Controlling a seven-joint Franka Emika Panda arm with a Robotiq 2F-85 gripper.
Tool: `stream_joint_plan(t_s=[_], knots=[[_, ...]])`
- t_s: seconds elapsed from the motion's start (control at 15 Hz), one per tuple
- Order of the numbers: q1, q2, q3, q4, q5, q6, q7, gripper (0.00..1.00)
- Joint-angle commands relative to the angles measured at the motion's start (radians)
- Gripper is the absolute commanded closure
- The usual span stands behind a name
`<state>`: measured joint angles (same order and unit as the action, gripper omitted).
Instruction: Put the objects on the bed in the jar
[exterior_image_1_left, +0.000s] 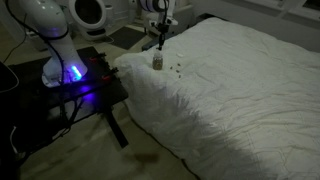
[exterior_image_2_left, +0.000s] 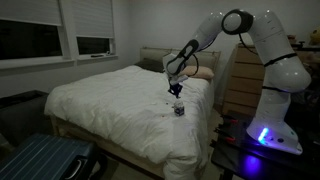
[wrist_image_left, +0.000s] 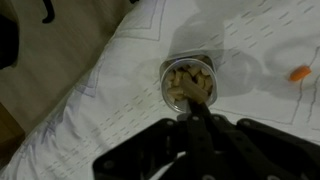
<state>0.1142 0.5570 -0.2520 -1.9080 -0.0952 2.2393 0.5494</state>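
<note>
The jar (exterior_image_1_left: 157, 61) stands upright near the corner of the bed (exterior_image_1_left: 240, 90), which has a rumpled white cover. It shows in both exterior views, small against the bed (exterior_image_2_left: 110, 110). From the wrist view I look down into the jar's mouth (wrist_image_left: 190, 82), where several tan bits lie. My gripper (wrist_image_left: 197, 102) is shut, its fingertips right over the jar's opening; whether a bit is pinched between them I cannot tell. It hangs straight above the jar (exterior_image_2_left: 179, 109). Several tiny dark objects (exterior_image_1_left: 176, 69) lie on the cover beside the jar, and one orange bit (wrist_image_left: 299, 73) lies off to the side.
The robot's base with a blue light (exterior_image_1_left: 72, 72) sits on a black stand next to the bed. A suitcase (exterior_image_2_left: 40, 160) lies on the floor at the bed's foot. A wooden dresser (exterior_image_2_left: 240, 80) and pillows (exterior_image_2_left: 203, 72) are behind the jar.
</note>
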Motion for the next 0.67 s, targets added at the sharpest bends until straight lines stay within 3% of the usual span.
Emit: stream_joint_plan(t_s=[0.0,0.07,0.27,0.33,0.47,0.6], knots=[[-0.014,-0.048,0.015,-0.053,-0.023,0.018,0.013,0.74],[-0.014,-0.048,0.014,-0.054,-0.024,0.019,0.014,0.73],[-0.014,-0.049,0.013,-0.059,-0.026,0.02,0.016,0.55],[-0.014,-0.049,0.013,-0.061,-0.027,0.023,0.016,0.87],[-0.013,-0.05,0.012,-0.063,-0.029,0.025,0.017,0.9],[-0.013,-0.052,0.012,-0.063,-0.03,0.027,0.018,1.0]])
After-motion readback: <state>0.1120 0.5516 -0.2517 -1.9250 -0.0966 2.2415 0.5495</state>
